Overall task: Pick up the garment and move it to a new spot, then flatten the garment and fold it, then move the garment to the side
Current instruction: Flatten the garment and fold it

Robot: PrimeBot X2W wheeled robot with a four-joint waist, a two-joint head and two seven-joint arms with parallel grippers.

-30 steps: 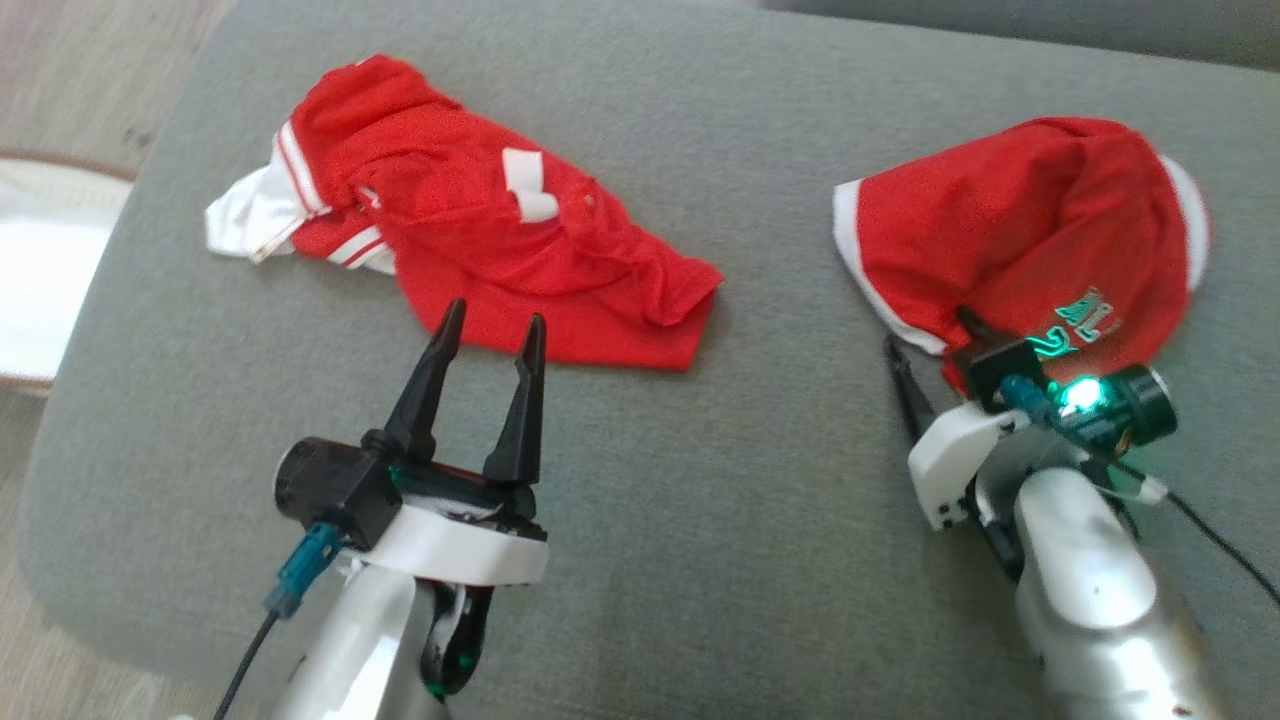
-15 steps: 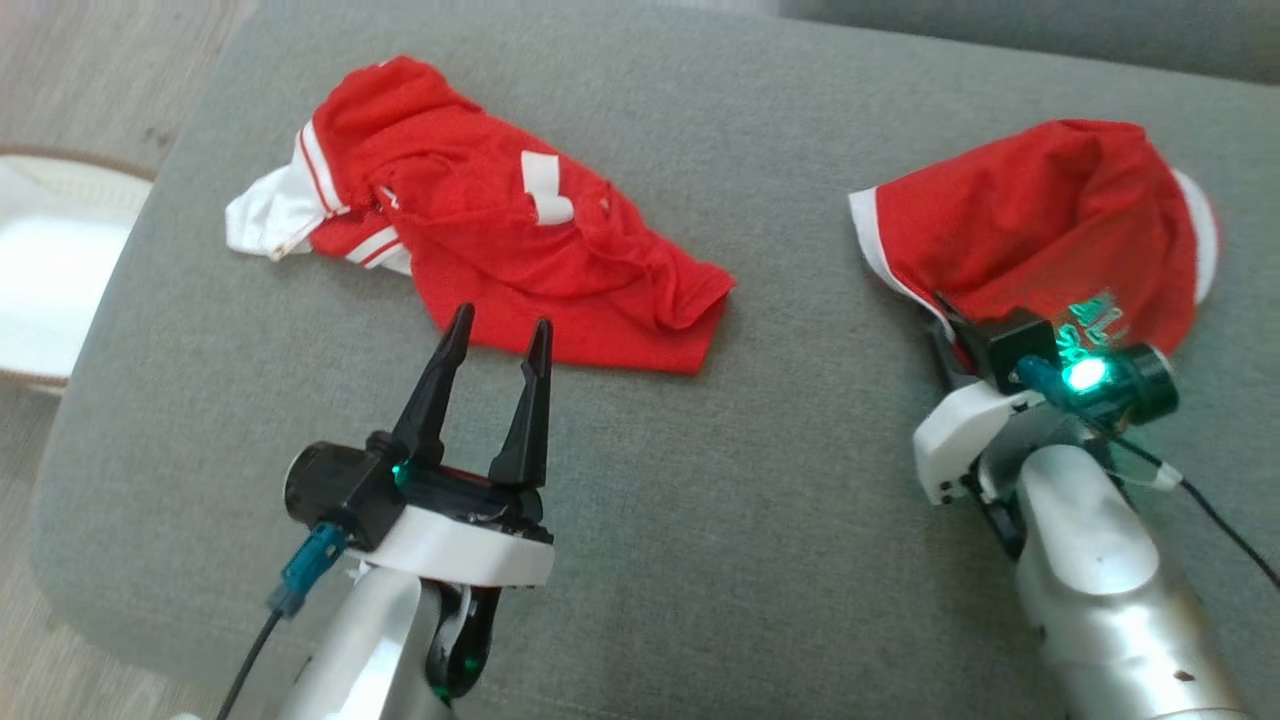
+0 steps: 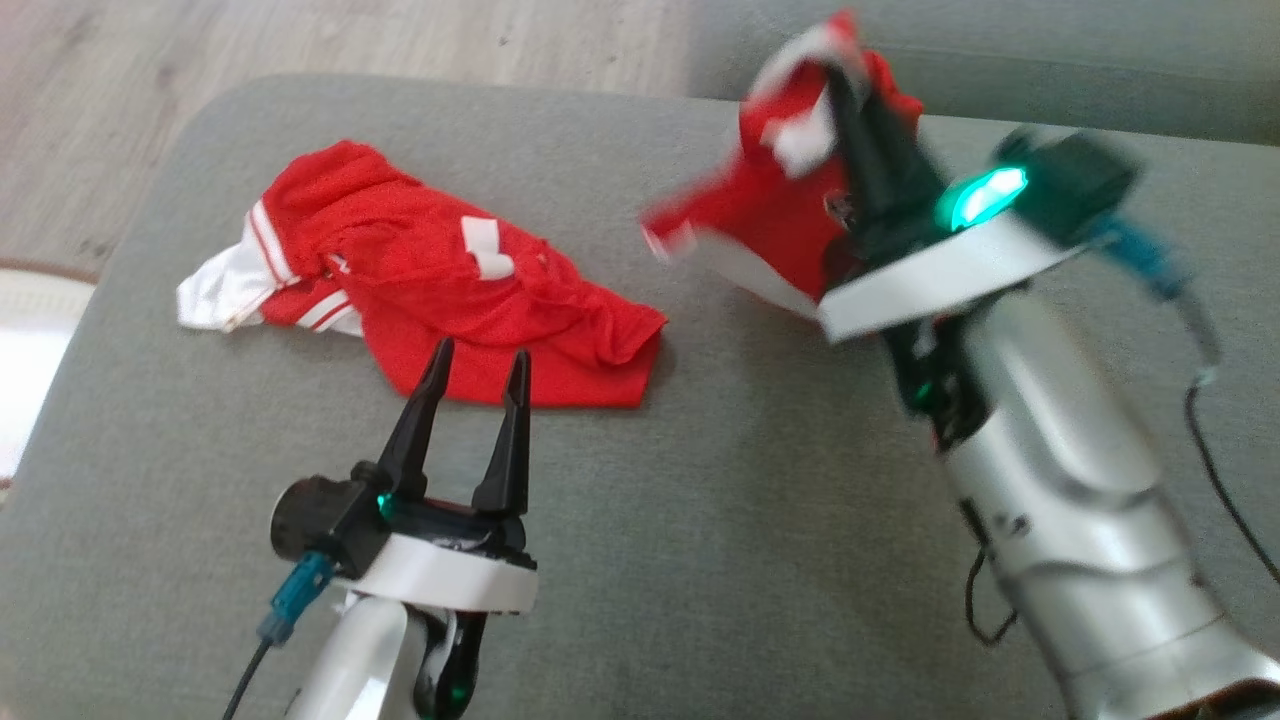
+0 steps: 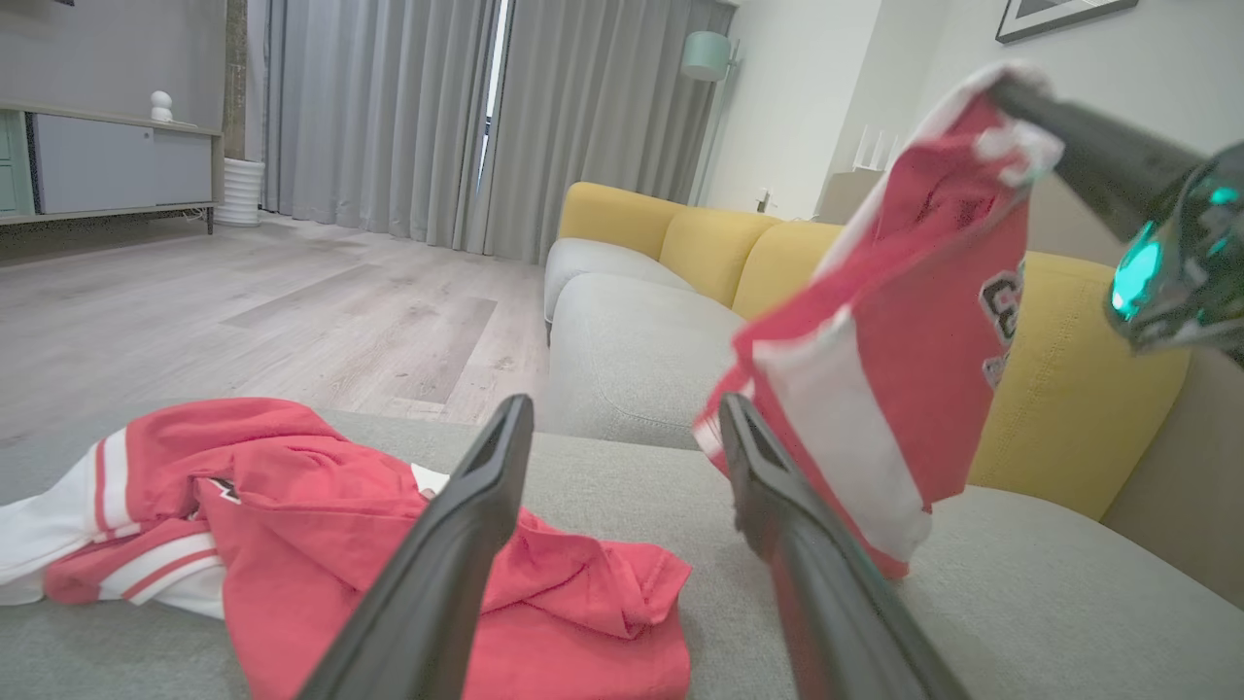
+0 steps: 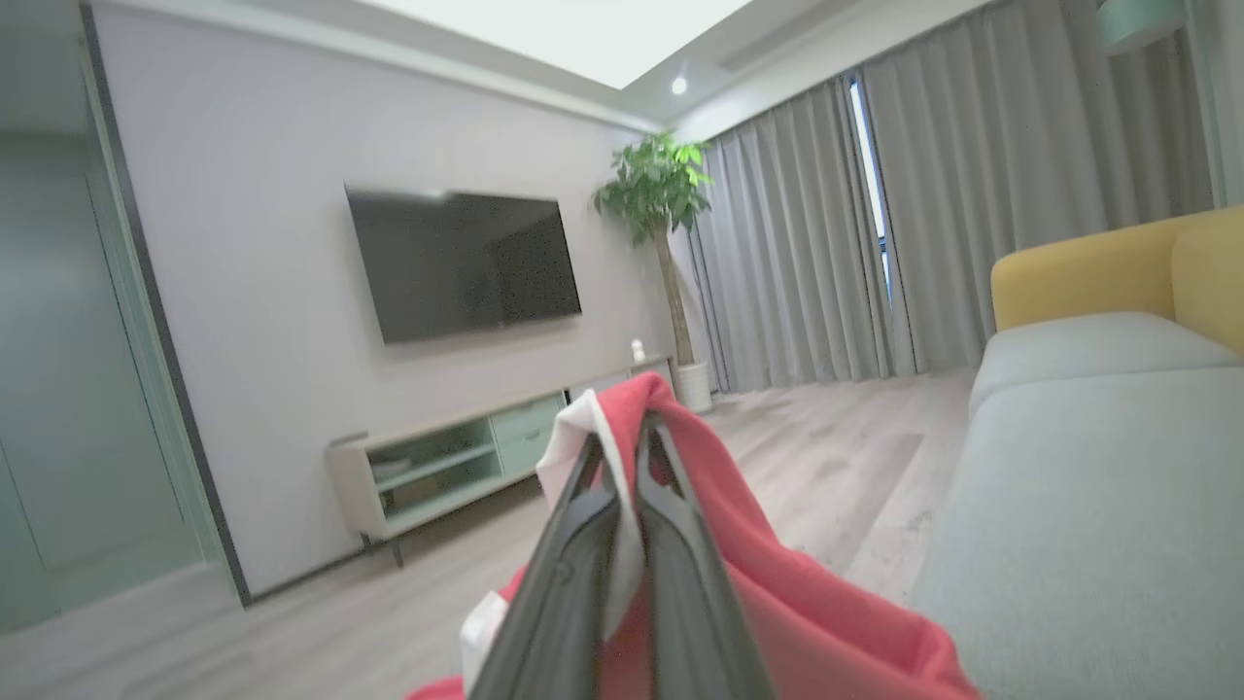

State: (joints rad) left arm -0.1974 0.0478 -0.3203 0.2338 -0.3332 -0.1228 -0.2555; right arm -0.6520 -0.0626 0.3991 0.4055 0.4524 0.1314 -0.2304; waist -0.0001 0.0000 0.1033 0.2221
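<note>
A red garment (image 3: 770, 220) with white trim hangs off the grey cushion (image 3: 700, 520), pinched at its top edge by my right gripper (image 3: 845, 75), which is shut on it and raised high at the right. The left wrist view shows this garment (image 4: 904, 321) dangling with its lower hem near the cushion. In the right wrist view the shut fingers (image 5: 573, 544) grip the red and white cloth (image 5: 777, 603). My left gripper (image 3: 480, 352) stands open and empty just short of a second red garment (image 3: 440, 290) that lies crumpled on the cushion.
Wood floor (image 3: 300, 40) lies beyond the cushion's far and left edges. A yellow sofa back (image 4: 1069, 389) and grey seat (image 4: 632, 340) stand behind. A pale object (image 3: 20, 340) sits on the floor at the left. A cable (image 3: 1210, 440) trails by my right arm.
My right gripper shut on the right-hand garment and lifted it off the cushion, up and leftward. The head view has shifted. The left gripper stays open in place.
</note>
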